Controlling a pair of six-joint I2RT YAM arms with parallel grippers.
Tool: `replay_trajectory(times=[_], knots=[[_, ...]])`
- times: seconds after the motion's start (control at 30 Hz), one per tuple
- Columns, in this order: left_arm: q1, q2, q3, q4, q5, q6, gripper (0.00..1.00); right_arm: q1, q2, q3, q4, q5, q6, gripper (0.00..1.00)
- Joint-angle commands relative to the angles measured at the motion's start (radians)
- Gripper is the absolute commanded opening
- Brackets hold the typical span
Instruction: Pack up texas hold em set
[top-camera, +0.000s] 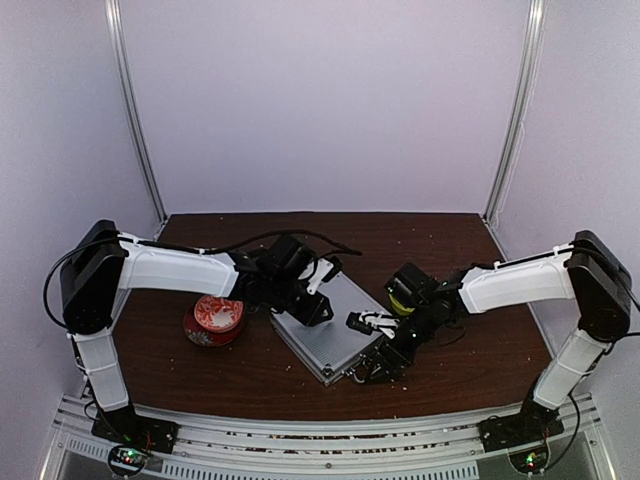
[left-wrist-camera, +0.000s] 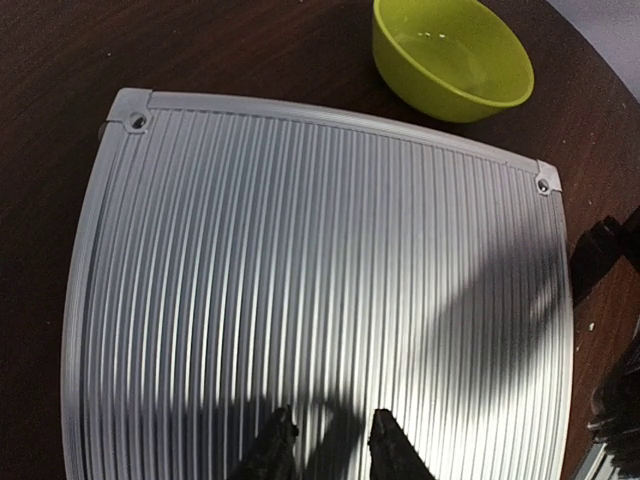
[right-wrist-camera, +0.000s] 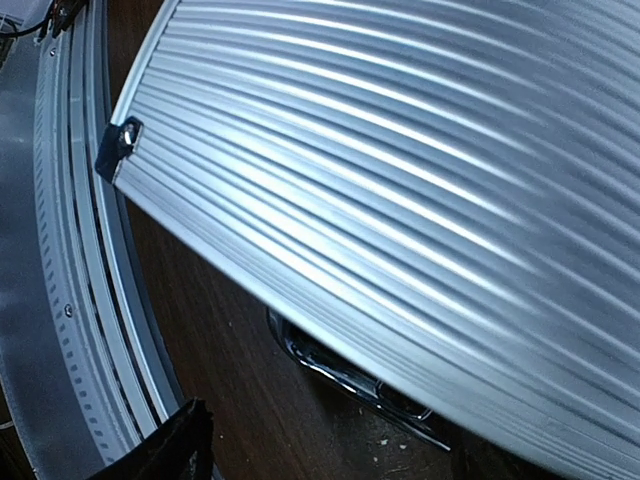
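Left wrist view: my left claw hangs just over the ribbed lid of the aluminium case, fingertips a narrow gap apart, holding nothing and seemingly resting on or just above the metal. Beyond the far edge of the lid sits the lime-green bowl, clear of the case. From overhead, the case lies closed and skewed on the table, between my two arms, with the red tin to its left. My right claw is at the case's near right edge; only one dark fingertip shows in its own camera, so I cannot tell whether it is spread or closed. Under that edge I see a shiny handle. I judge the risk is this: if I press down off-centre with my left, the smooth lid could slide toward the bowl, and my right fingers could get pinched or miss the latches.
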Motion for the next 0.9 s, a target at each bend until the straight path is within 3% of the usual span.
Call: replay_trajectory(times=[0.0,0.2,0.4,0.47,0.67,0.87], knots=[[0.001,0.028,-0.043,-0.043,0.013,-0.013,0.26,0.03,0.056,0.045,0.026,0.085,0.036,0.81],[0.001,0.018,-0.059,-0.032,0.009,-0.015,0.26,0.033,0.105,0.057,0.023,-0.023,0.03,0.79],[0.001,0.018,-0.071,-0.021,0.01,-0.015,0.26,0.032,0.057,0.015,0.081,-0.168,0.012,0.79],[0.001,0.018,-0.072,-0.018,0.013,-0.016,0.26,0.033,0.041,0.001,0.109,-0.151,0.031,0.8],[-0.001,0.02,-0.083,-0.008,0.018,-0.016,0.26,0.044,0.022,-0.034,0.178,0.092,0.112,0.82],[-0.001,0.017,-0.095,-0.004,0.017,-0.019,0.26,0.073,0.11,-0.028,0.212,0.039,0.147,0.82]])
